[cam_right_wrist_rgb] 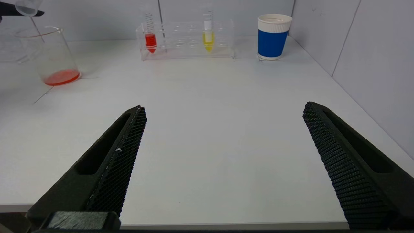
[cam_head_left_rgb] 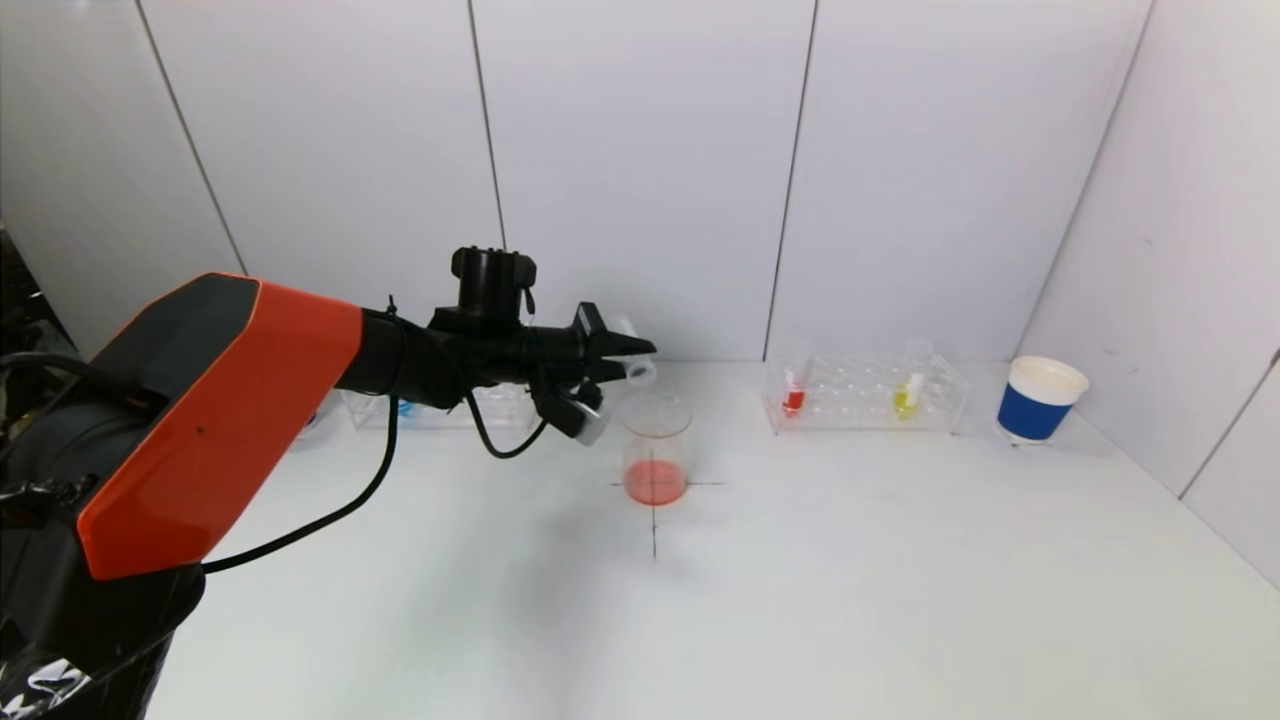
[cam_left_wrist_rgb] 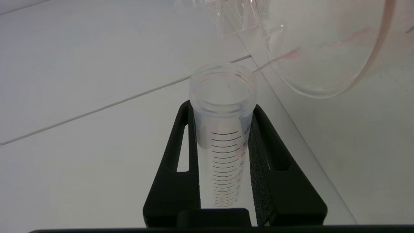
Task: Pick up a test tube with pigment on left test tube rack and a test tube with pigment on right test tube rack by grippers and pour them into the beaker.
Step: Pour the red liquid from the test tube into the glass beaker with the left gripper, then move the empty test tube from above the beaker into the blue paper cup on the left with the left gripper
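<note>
Test tube (cam_left_wrist_rgb: 223,129), still pouring and tipped on its side, is clamped in the left pincer (cam_head_left_rgb: 625,365), its mouth just above the rim of the beaker (cam_head_left_rgb: 655,445), which stands on the desk (cam_head_left_rgb: 800,580) holding red liquid. Behind, the right rack (cam_head_left_rgb: 865,395) carries a red tube (cam_head_left_rgb: 793,392) and a yellow tube (cam_head_left_rgb: 908,392); a blue cup (cam_head_left_rgb: 1038,400) stands beside it. The right pincer (cam_right_wrist_rgb: 223,155) hangs over the desk near its front edge, spread wide, holding nothing.

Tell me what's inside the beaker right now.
The beaker holds a shallow layer of red liquid at its bottom, clear above. The left gripper holds a tilted test tube by its body; the tube is still pouring.
</note>
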